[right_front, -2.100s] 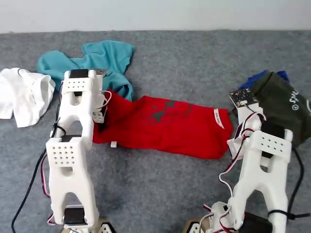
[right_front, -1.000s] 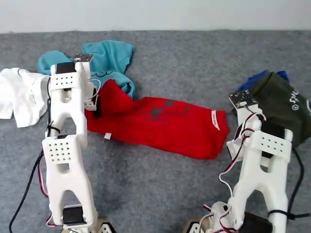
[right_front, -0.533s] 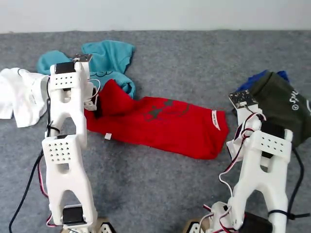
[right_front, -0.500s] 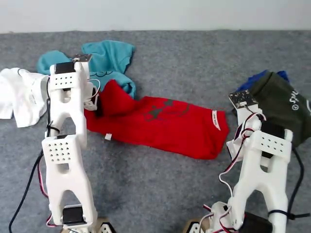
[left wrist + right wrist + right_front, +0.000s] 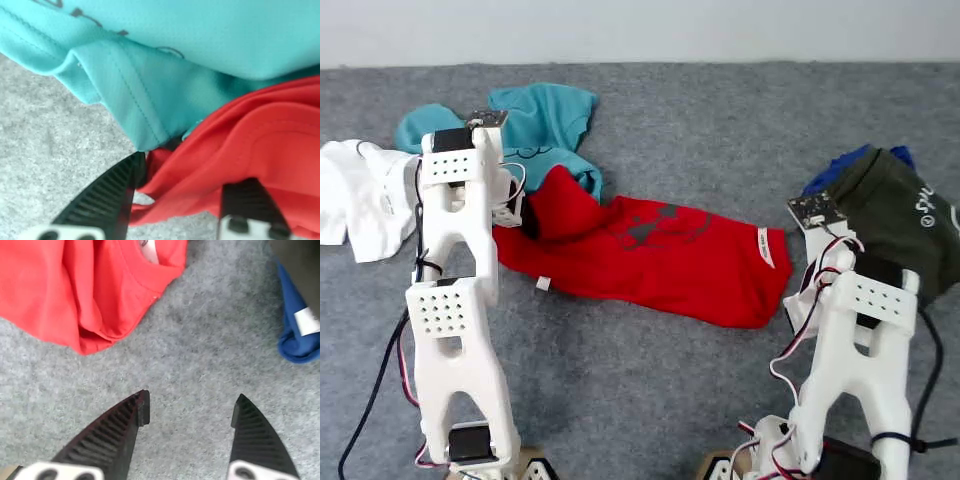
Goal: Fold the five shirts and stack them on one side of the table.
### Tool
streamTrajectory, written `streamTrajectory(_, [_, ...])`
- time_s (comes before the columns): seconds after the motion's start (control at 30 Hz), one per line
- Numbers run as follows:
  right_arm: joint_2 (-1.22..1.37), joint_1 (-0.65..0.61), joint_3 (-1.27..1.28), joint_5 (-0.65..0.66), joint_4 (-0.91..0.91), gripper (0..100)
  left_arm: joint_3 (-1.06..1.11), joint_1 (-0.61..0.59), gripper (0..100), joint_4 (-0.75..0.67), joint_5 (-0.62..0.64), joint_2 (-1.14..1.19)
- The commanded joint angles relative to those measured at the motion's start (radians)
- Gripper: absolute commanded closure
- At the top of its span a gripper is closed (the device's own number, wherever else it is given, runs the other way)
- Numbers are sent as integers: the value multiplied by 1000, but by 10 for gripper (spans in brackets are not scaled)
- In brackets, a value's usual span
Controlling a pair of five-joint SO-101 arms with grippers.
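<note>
A: Starting at the left, what is the cloth like?
B: The white shirt [image 5: 365,195] lies crumpled at the far left edge of the bench [image 5: 720,130], a thin soft knit heaped on itself. Beside it the teal shirt [image 5: 535,125] is bunched too. Up close it shows a fine mesh weave and a double-stitched hem, so I'd judge it light, limp and a little slick

A: And the left pincer?
B: The left pincer [image 5: 180,200] is closing on a bunched edge of the red shirt [image 5: 660,255], just beside the teal hem. Its ribbed black fingers [image 5: 107,192] look made to bite into cloth. The corner there stands up in a peak, and the rest lies long and fairly flat across the middle of the bench

A: How will the red one handle?
B: Floppy and nearly weightless, I'd say, with no stiffness. It will likely sag and drag on the rough grey felt-like covering. Hems, corners or the neck seam look like the best holds, since the stitching gives a thicker ridge, and two arms would suit it better than one

A: The right side?
B: The right pincer [image 5: 192,407] hangs over bare bench with its jaws wide apart and nothing in it. It is between the red shirt's label end and the blue shirt [image 5: 295,335]. The dark green shirt [image 5: 905,215] is heaped on the blue one at the far right and looks like heavier cotton
</note>
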Motion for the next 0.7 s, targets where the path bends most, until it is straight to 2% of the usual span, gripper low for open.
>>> streamTrajectory(0.0, [-45,8,-5,-3,-2,724,-38,-8,810,17,8,-5])
streamTrajectory(0.27, [-45,8,-5,-3,-2,724,35,-6,988,17,8,-5])
streamTrajectory(0.47, [-45,2,-5,-3,-4,724,97,11,987,18,9,-34])
streamTrajectory(0.67, [-45,7,-5,-3,-2,724,171,77,985,18,9,-195])
